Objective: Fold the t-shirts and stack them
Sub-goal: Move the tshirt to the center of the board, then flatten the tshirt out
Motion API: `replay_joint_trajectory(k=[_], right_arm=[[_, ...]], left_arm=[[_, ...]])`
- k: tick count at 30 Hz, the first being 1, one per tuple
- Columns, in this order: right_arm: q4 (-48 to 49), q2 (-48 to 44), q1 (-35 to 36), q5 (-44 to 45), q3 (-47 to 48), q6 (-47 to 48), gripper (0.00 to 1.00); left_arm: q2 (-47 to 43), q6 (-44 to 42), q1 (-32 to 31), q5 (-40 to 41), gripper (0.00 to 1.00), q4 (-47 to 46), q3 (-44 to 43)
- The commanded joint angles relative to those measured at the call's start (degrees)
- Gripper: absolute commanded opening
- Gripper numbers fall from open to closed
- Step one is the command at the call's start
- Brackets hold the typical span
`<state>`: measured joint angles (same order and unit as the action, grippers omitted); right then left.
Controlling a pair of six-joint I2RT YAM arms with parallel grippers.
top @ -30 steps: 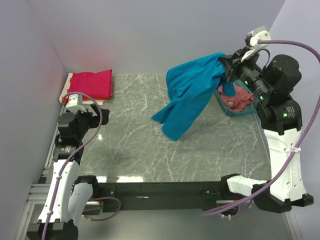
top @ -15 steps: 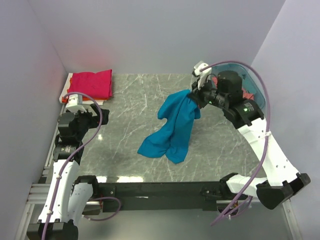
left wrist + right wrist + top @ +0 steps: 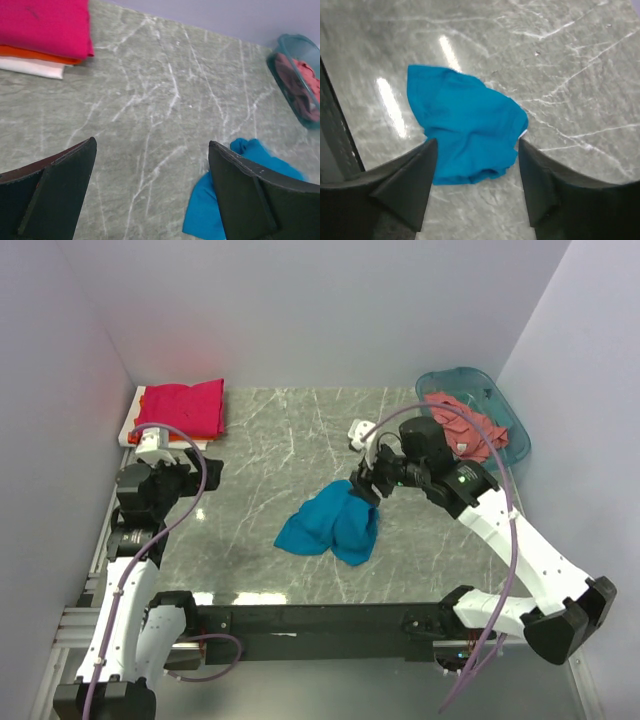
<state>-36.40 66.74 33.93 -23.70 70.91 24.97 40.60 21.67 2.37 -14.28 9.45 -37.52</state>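
Note:
A teal-blue t-shirt (image 3: 328, 526) lies in a crumpled heap on the marble table (image 3: 270, 440), a little right of the middle. My right gripper (image 3: 364, 486) hovers well above the heap's right end. In the right wrist view this gripper (image 3: 476, 145) is open and the shirt (image 3: 465, 127) lies below its jaws, loose on the table. A magenta-red t-shirt (image 3: 183, 407) sits folded at the far left on an orange one (image 3: 35, 52). A salmon-pink t-shirt (image 3: 466, 430) fills the basket. My left gripper (image 3: 178, 480) is open and empty at the left edge.
The translucent teal basket (image 3: 512, 426) stands at the far right corner. A folded white cloth (image 3: 35, 68) lies under the folded stack at the far left. Lilac walls close in the table on the left, back and right.
My right arm swung the teal-blue shirt from above the basket to the table's middle, lowered it and opened its jaws; the shirt now lies in a heap. The left arm stayed still.

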Motion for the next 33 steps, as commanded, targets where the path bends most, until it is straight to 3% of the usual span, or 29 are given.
replay_joint_trajectory(k=[1,5,8,12,15,22,25,29,33], right_arm=[[1.1,-5.2,-1.7,-2.8,-3.9,5.1,0.74],[2.9,-7.9,-10.3,-8.8,-8.7,2.4,0.75],[8.2,-8.6,-16.5,-19.2,-14.8,-2.5,0.75],[13.4,-10.0,-26.3,-26.4,-20.0,-8.2,0.75],[16.6,-9.9,-31.3,-30.8,-22.0,-11.8,0.75],[14.6,-8.2,-37.2,-28.9,-22.0,-13.5,0.75],[15.0,-8.7,-37.8,-28.9,-22.0,-14.5,0.75],[15.6,-10.3,-38.3,-29.2,-22.6,-15.2,0.75],[15.7,-11.2,-38.8,-29.3,-22.7,-15.4,0.75]], left_arm=[[1.2,-0.8,-0.2,-6.4,0.99,-2.9,0.1],[4.3,0.2,-0.9,-13.6,0.99,-4.2,0.1],[7.9,1.8,-2.0,-20.8,0.96,-6.8,0.3],[15.0,2.8,-9.3,-22.7,0.90,-6.0,-2.5],[20.9,2.8,-16.1,-19.7,0.83,-4.3,-6.3],[36.8,0.5,-34.3,-3.0,0.77,1.5,-21.2],[45.7,-1.5,-38.2,2.7,0.72,3.9,-26.6],[59.9,-5.3,-42.0,8.6,0.64,10.9,-40.8],[67.1,-7.9,-45.1,13.3,0.62,16.8,-49.5]])
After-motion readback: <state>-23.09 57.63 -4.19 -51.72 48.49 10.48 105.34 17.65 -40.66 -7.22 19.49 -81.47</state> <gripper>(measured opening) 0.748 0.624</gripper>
